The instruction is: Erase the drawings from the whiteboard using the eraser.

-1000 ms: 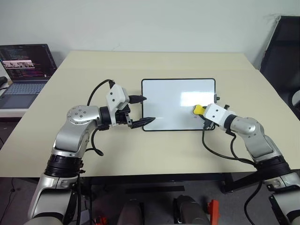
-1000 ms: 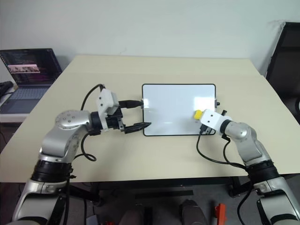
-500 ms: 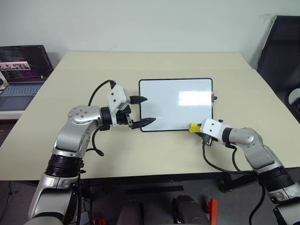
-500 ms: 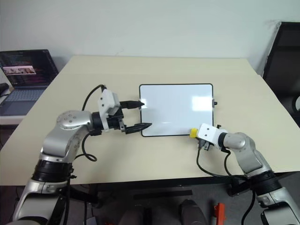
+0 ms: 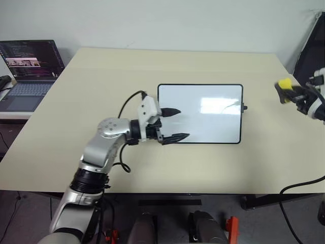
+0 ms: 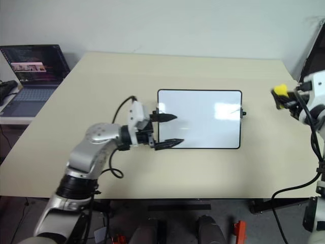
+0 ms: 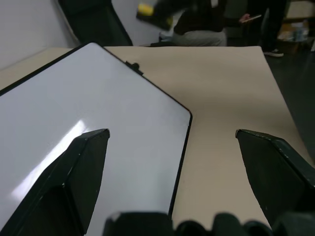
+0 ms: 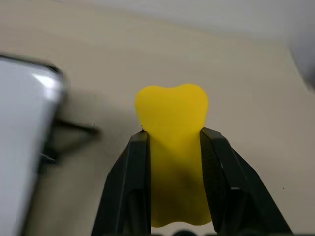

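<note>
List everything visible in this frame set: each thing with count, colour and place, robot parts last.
table: one, beige, under everything.
whiteboard: one, glossy white with thin black frame, flat at the table's middle; no red drawings can be made out on it.
eraser: one, yellow, in the air off the board's right side, pinched in the right gripper.
laptop: one, dark with lit screen, on a side surface left of the table.
chair: one, black, at the far right edge.
person: one, in dark clothes, beyond the table's far end in the left wrist view.
left gripper: one, black fingers open, in the air above the board's left part.
right gripper: one, black fingers shut on the eraser.
</note>
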